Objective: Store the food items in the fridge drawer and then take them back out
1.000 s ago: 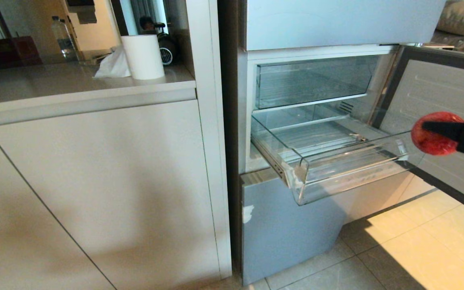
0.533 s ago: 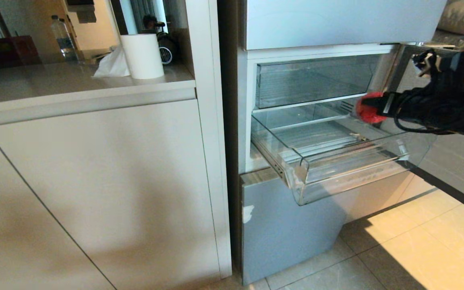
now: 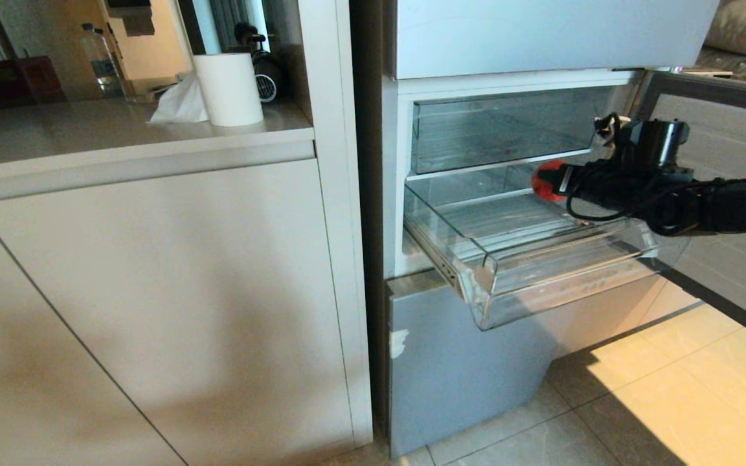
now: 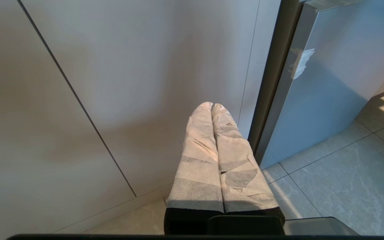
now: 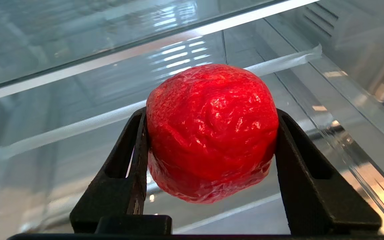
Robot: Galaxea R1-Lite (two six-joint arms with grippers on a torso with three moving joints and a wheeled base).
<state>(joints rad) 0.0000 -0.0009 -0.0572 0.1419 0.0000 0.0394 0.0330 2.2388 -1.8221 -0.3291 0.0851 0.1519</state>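
While drawer (image 3: 509,259) stands pulled out, right gripper (image 3: 551,181) at centre right clamps tomato (image 5: 212,133) above it (ready to drop); left gripper (image 4: 212,110) shut, parked.

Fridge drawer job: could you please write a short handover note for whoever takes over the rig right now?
Right gripper: shut on one red food item, held over the pulled-out fridge drawer.
Left gripper: shut, empty, parked low by the white cabinet.
Done: fridge door open, drawer out, first item carried in.
Left: release it in the drawer, store the second item (not in view), then take both out.
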